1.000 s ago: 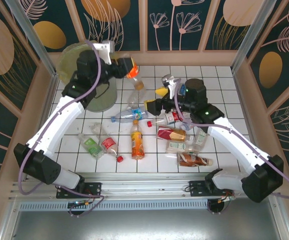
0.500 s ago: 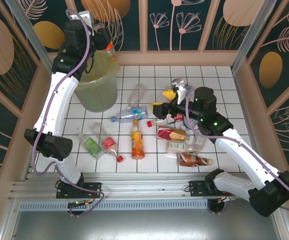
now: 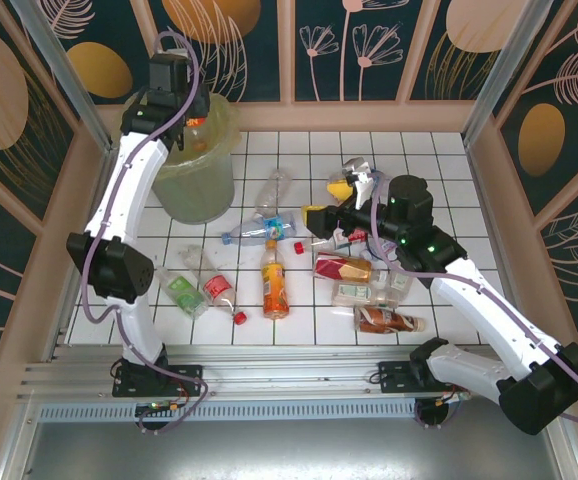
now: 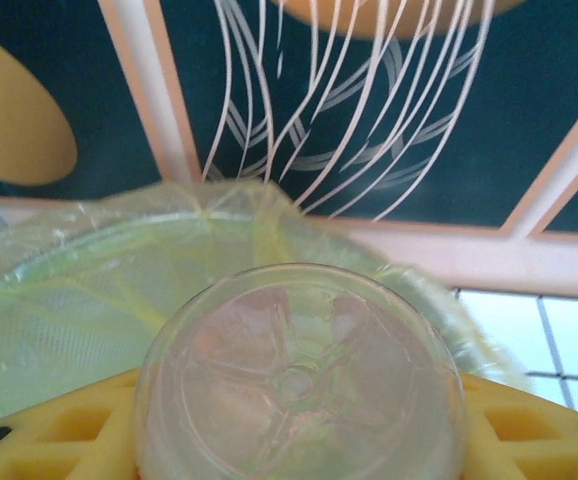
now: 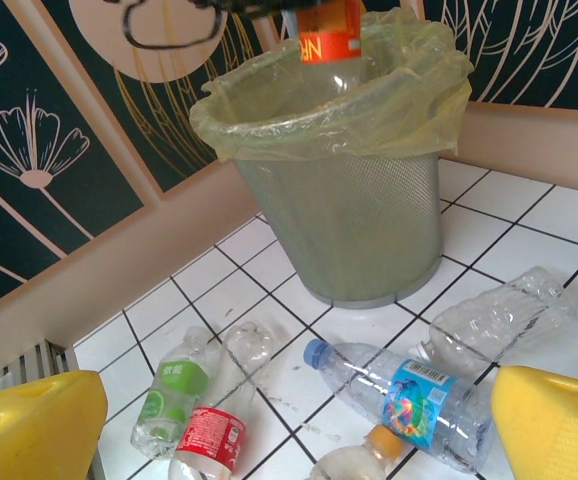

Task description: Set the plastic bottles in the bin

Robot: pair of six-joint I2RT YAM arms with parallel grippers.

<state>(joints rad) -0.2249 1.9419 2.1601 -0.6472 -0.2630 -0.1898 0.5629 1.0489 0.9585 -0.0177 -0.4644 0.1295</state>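
Observation:
The bin (image 3: pixel 194 170) stands at the back left, lined with a yellow-green bag (image 4: pixel 109 290). My left gripper (image 3: pixel 191 118) hangs over its mouth, shut on a clear plastic bottle with an orange label (image 5: pixel 329 38). The bottle's round base (image 4: pixel 299 385) sits between the yellow fingers (image 4: pixel 59 430). My right gripper (image 3: pixel 327 200) is open above the middle of the tiles, nothing between its fingers (image 5: pixel 559 420). Several bottles lie on the floor, among them a blue-labelled one (image 3: pixel 259 232), an orange one (image 3: pixel 274 285) and a green-labelled one (image 5: pixel 169 395).
More bottles cluster under the right arm: a red-brown one (image 3: pixel 344 267), a pale one (image 3: pixel 359 293) and a brown one (image 3: pixel 387 320). A crushed clear bottle (image 5: pixel 499 315) lies near the bin's foot. Wooden walls (image 3: pixel 89 190) ring the tiled floor.
My left arm has swung the orange-labelled bottle from beside the bin's right side up and over its mouth. My right gripper shifted slightly early on, then held still, open.

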